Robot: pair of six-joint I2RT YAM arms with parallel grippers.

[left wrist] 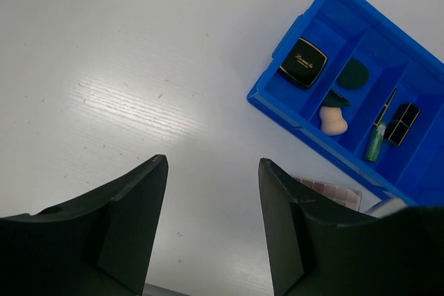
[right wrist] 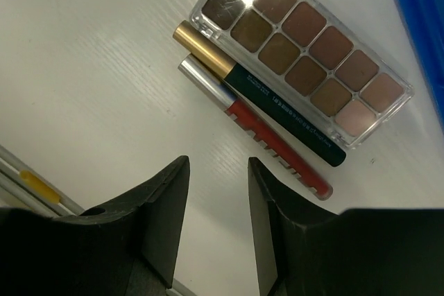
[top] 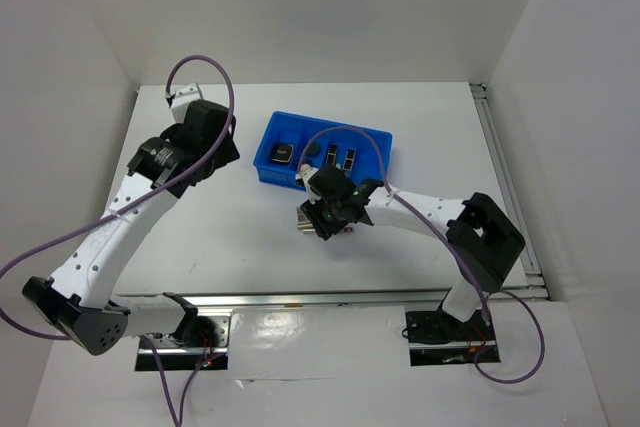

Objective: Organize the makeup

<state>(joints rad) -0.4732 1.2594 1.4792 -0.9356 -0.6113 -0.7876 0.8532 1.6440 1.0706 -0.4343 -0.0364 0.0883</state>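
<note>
The white table stretches wide left of the blue tray, under the left gripper, jaws apart, empty. The right gripper, likewise spread, hovers just short of the clear-cased palette, green-gold tube and red tube, lying touching side by side near the tray's wall; square compact and peach sponge sit in separate compartments

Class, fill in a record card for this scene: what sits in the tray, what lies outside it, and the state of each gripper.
Tray: blue tray, divided
In tray: black compact, dark green round piece, peach sponge, green pencil, black-gold cases
Outside tray, on table: eyeshadow palette, gold-capped green tube, silver-capped red tube, side by side
Left gripper: open, empty
Right gripper: open, empty, near the tubes
</note>
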